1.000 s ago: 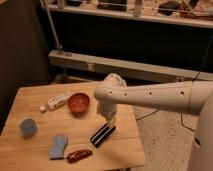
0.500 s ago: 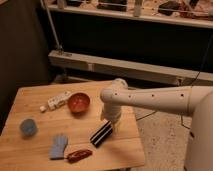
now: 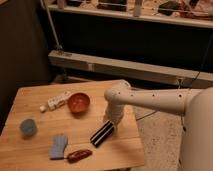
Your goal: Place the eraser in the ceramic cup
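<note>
The eraser [image 3: 101, 133], a black block with white stripes, lies on the wooden table [image 3: 50, 127] near its right front part. My gripper [image 3: 111, 122] hangs at the end of the white arm, right over the eraser's far end, close to it or touching it. The ceramic cup [image 3: 28, 127], small and light blue, stands upright at the table's left side, far from the gripper.
An orange-red bowl [image 3: 78, 102] sits behind the eraser. A white segmented bar [image 3: 56, 101] lies left of the bowl. A blue-grey cloth piece [image 3: 59, 146] and a glossy red-brown oblong [image 3: 79, 155] lie near the front edge. A metal rack stands behind the table.
The arm has lowered and the gripper has come down toward the eraser's far end. The eraser and the other things have not moved.
</note>
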